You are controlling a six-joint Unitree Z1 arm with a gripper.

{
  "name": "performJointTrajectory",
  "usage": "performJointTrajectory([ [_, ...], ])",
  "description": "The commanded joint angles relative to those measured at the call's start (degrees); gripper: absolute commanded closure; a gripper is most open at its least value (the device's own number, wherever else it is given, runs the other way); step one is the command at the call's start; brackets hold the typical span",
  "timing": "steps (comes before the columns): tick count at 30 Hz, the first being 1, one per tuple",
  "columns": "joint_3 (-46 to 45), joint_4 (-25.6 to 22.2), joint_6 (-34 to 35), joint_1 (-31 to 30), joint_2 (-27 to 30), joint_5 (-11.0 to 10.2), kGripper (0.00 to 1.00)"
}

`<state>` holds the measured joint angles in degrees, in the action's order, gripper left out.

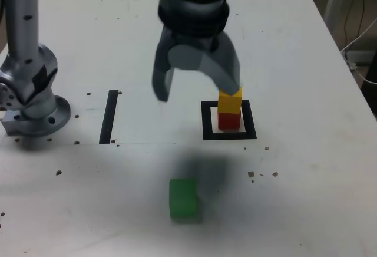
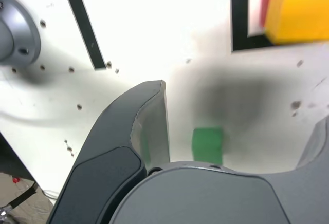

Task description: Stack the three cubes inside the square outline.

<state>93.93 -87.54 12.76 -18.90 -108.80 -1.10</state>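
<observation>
The pincer hung spread wide and empty above the counter, both jaws higher than the yellow cube and clear of it. That cube sat on the red cube inside the square outline. A sideways sweep at that height would likely pass clear of the two-high stack. The green cube lay well apart, nearer the camera in the exterior view, under the pincer's shadow. The straight black strip sat toward the exterior view's left.
</observation>
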Motion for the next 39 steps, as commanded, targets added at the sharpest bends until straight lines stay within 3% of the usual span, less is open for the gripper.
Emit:
performJointTrajectory([
  [1, -0.57, 0.01, 2.33, -2.42, 0.36, 0.73, 0.0],
  [10, -0.63, 1.34, 10.64, -10.27, -1.49, 3.75, 0.0],
  [18, -1.41, 4.68, 13.77, -13.99, -5.2, 7.08, 0.01],
  [31, -2.36, 10.76, 10.69, -14.45, -12.26, 11.36, 0.02],
  [39, -3.65, 12.51, 8.55, -13.53, -14.25, 13.27, 0.1],
])
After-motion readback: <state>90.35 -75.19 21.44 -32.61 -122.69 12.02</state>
